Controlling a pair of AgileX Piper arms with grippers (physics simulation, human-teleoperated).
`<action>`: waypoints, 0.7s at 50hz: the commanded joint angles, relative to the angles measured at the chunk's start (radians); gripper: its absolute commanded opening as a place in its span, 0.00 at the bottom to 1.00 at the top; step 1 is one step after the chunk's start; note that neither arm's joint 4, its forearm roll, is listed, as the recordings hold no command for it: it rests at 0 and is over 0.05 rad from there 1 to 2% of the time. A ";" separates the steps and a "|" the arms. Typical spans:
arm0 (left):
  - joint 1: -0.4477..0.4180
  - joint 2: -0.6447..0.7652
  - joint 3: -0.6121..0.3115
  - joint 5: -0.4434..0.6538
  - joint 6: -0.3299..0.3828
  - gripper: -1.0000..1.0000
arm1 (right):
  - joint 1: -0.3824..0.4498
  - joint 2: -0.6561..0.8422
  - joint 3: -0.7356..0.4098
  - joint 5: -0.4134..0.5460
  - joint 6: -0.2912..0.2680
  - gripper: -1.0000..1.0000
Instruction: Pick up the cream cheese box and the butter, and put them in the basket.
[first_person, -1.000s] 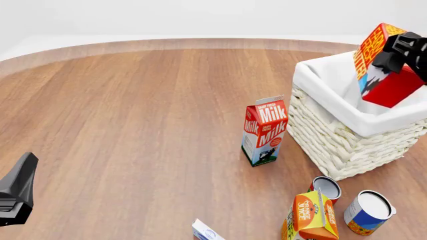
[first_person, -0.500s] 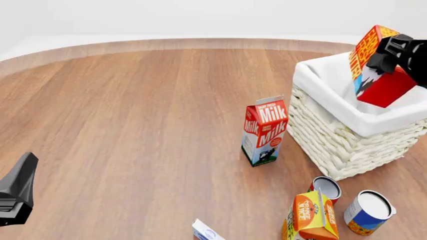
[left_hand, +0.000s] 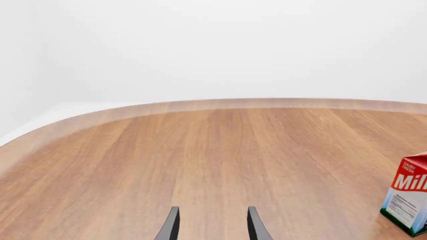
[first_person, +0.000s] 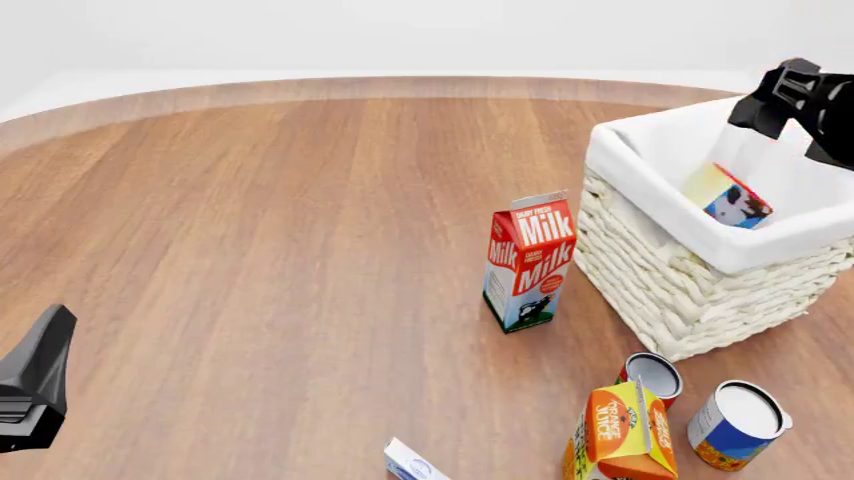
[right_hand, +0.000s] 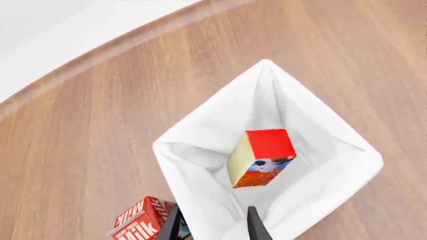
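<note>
The butter (first_person: 727, 200) lies inside the white wicker basket (first_person: 667, 270) at the right, cow end showing, held by nothing. In the right wrist view the butter (right_hand: 261, 157) rests on the basket's cloth lining (right_hand: 200, 150). My right gripper (first_person: 790, 128) hangs above the basket, open and empty, its fingertips (right_hand: 256, 226) apart. A corner of the cream cheese box (first_person: 411, 464) shows at the front edge, white with blue. Far at the left, my left gripper (first_person: 34, 390) stays low, open (left_hand: 212, 227) over bare wood.
A red-and-white milk carton (first_person: 530, 262) stands just left of the basket, also seen as the milk carton (left_hand: 407, 200) from the left wrist. An orange juice carton (first_person: 621, 435) and two cans (first_person: 651, 375), (first_person: 738, 425) stand in front of the basket.
The right gripper opened and let go of the butter, which dropped from above the rim down into the basket. The left arm has not moved.
</note>
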 joint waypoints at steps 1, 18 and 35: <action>0.000 0.000 0.000 0.000 0.000 1.00 | -0.003 -0.003 -0.005 0.000 -0.006 1.00; 0.000 0.000 0.000 0.000 0.000 1.00 | 0.052 -0.050 -0.051 0.065 -0.029 1.00; 0.000 0.000 0.000 0.000 0.000 1.00 | 0.215 -0.142 -0.143 0.220 -0.106 1.00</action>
